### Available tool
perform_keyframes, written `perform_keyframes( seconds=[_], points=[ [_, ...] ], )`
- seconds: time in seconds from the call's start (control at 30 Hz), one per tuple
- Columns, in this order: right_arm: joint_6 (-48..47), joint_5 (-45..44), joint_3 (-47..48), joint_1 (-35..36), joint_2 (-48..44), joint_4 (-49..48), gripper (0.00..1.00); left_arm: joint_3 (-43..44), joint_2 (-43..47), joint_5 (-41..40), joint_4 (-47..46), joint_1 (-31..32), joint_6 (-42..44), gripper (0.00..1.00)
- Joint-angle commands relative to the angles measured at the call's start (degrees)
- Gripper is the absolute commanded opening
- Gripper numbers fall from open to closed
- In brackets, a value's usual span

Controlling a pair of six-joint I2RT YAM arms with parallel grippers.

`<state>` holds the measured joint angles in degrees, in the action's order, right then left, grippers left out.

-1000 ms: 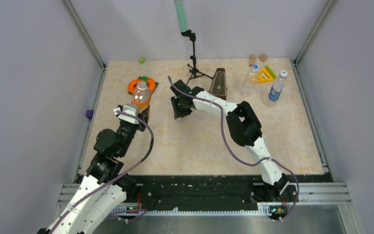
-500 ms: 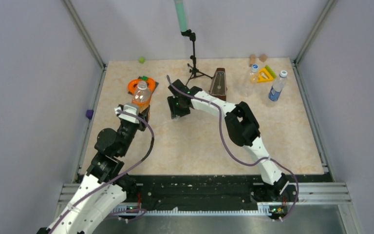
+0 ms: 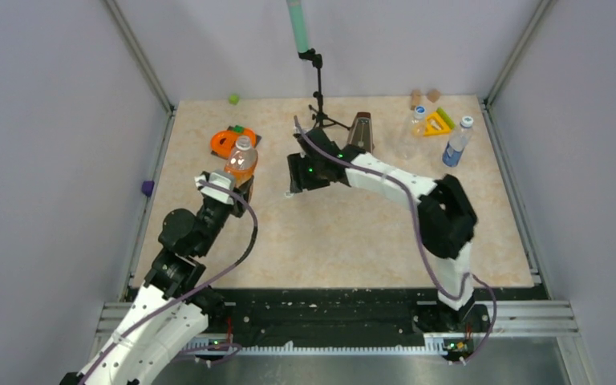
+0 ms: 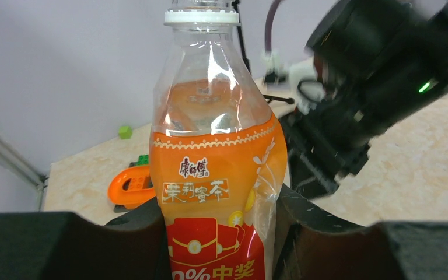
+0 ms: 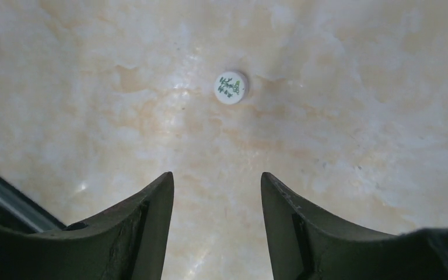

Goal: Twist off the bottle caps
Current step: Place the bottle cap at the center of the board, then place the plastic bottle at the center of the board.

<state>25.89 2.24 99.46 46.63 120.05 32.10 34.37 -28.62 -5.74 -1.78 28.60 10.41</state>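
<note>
Now: one cap off, two left

My right gripper [image 5: 217, 192] hangs open above the white cap [image 5: 231, 87] lying on the table [image 5: 356, 116]. My left gripper [image 4: 219, 213] clamps the orange bottle [image 4: 216, 169], its neck apparently bare. Next I must fetch the blue-label bottle [image 3: 455, 146], capped, far right.

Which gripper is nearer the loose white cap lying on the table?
Right. The right gripper hangs open just above the cap; the left gripper is off to one side, clamped on the orange bottle.
</note>
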Motion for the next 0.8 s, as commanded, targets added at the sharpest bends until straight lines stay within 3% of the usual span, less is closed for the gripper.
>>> perform_keyframes(
  seconds=[0.0,0.17,0.37,0.57,0.77],
  points=[
    [2.93,-1.27,-11.7,0.57,-21.71,-13.9,0.56,2.04,-1.93,9.21,-0.26,-0.05,-0.71,0.0],
    [6.07,-1.51,-26.5,0.52,-38.75,-25.04,0.6,2.75,-3.99,20.02,-1.85,-0.11,-0.76,0.0],
    [10.19,2.43,-35.36,0.54,-50.88,-33.66,0.6,5.16,-9.42,30.22,-1.76,0.05,-1.25,0.0],
    [11.78,5.64,-37.5,0.49,-56.16,-36.08,0.6,7.88,-13.9,36.35,-0.26,0.01,-1.4,0.0],
    [12.09,8.32,-37.1,0.51,-55.66,-37.5,0.6,9.74,-16.73,41.05,1.3,0.04,-1.27,0.0]
  ],
)
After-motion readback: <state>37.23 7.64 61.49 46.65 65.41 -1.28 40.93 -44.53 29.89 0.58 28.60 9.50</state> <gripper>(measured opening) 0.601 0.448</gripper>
